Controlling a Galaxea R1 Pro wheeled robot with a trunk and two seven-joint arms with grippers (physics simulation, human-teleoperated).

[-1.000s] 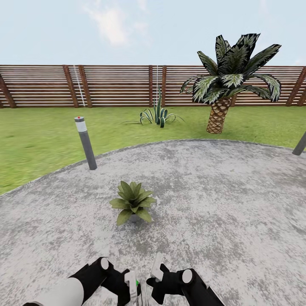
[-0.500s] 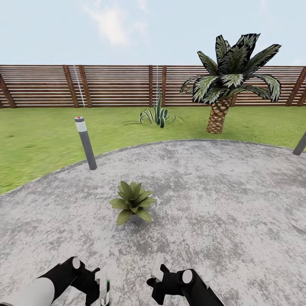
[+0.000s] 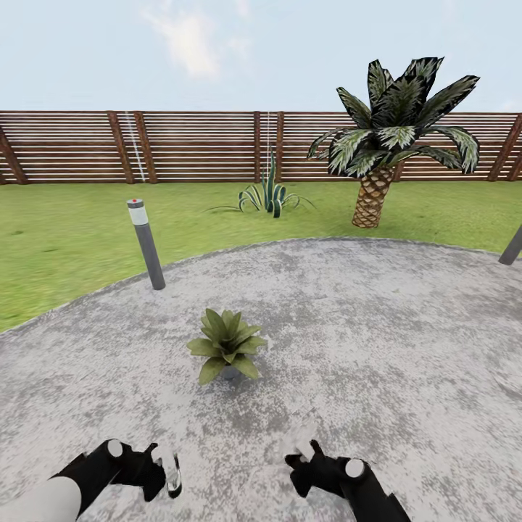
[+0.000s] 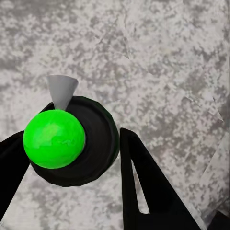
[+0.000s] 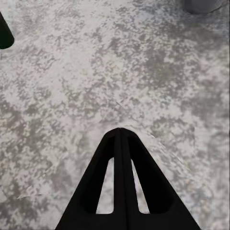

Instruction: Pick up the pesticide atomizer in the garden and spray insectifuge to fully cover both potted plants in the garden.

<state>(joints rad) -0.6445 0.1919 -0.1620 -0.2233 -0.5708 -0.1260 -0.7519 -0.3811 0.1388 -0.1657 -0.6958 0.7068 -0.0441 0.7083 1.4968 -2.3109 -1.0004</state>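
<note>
The atomizer stands upright in the left gripper, seen end-on from above in the left wrist view as a dark round body with a green cap and a grey nozzle, its long axis running straight down toward the patio; the two black fingers clamp it from either side. The right gripper has its fingers pressed together with nothing between them, hovering over grey speckled paving. One potted plant sits on the patio ahead of both grippers, with lawn, a bollard, an agave, a palm and a slatted fence beyond.
</note>
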